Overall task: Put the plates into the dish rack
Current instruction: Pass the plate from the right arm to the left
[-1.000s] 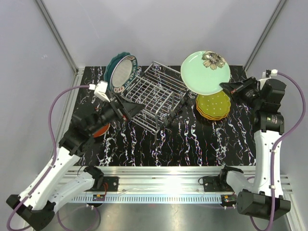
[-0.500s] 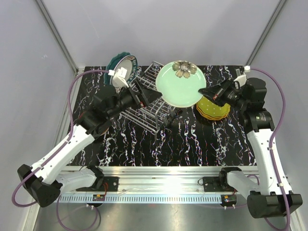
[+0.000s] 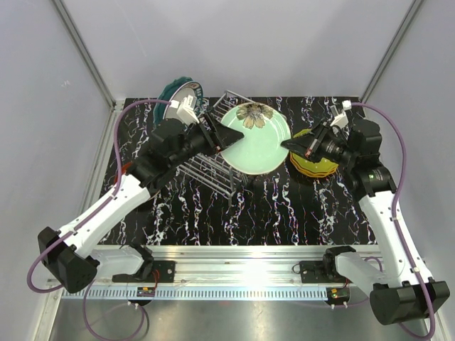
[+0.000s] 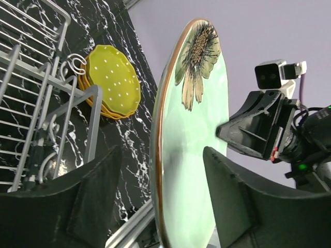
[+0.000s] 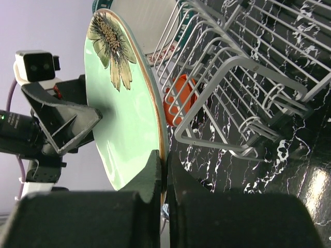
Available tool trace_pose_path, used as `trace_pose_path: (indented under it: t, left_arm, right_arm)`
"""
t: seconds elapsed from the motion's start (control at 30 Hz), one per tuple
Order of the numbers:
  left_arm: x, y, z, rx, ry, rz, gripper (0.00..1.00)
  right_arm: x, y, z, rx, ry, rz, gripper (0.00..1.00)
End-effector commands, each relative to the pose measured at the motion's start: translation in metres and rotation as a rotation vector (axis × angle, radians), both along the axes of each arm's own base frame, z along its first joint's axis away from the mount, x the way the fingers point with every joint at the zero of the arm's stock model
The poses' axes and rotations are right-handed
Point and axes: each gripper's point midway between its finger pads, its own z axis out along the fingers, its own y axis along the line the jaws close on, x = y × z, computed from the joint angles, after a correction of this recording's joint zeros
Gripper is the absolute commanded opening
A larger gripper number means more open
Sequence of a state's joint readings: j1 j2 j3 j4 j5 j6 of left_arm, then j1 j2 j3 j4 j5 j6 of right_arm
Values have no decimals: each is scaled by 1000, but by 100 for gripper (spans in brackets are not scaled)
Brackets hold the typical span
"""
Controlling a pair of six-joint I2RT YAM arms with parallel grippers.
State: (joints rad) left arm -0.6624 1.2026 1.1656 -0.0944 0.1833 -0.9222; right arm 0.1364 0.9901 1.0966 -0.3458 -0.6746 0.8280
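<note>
The dish rack (image 3: pixel 217 174) stood on the black marbled table (image 3: pixel 284 206), and most of its slots showed bare wire. A teal plate and a cream plate (image 3: pixel 178 94) stood on edge at its far left end; whether they sat in a slot, I could not tell from there. A stack of yellow-green dotted plates (image 3: pixel 316 166) lay flat on the table to the right of the rack, and an orange plate (image 5: pixel 178 98) lay on the table by the rack's left end.

The right claw (image 5: pixel 164 155) was clamped on the right rim of the mint green plate (image 3: pixel 254 142) with the flower and held it tilted over the right end of the rack. The left claw (image 4: pixel 161 150) stood with its two fingers on either side of the opposite rim, partly open, with a gap showing on the back side.

One second before, the right claw held this plate high at the right, above the yellow-green stack, and the left claw waited fully wide beside the rack. Since then the plate had travelled left, and the left claw had come up to it and begun to narrow.
</note>
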Motion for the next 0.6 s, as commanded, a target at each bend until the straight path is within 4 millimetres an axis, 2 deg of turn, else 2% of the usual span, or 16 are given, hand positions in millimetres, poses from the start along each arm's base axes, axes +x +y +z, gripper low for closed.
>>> trace_pose_path:
  t: [0.0,0.23,0.37,0.4,0.53,0.57]
  left_arm:
    - [-6,-6,36,-88,-75,-36,63]
    - [-13,-5,36,-91,-72,-57,28]
    - [-19,-4,38,-95,-80,-76,0]
    - [-19,-4,37,-91,-79,-78,0]
    - [-21,3,42,-78,-104,-58,0]
    - [-22,5,44,-71,-107,-51,0]
  right_arm:
    - [-17,14,48,55,-227,111,0]
    - [-11,17,34,35,-215,113,0]
    - [-8,16,24,42,-208,103,0]
    - [-8,16,23,40,-209,100,0]
    - [-4,17,17,33,-195,103,20]
    - [-3,17,16,31,-196,105,32]
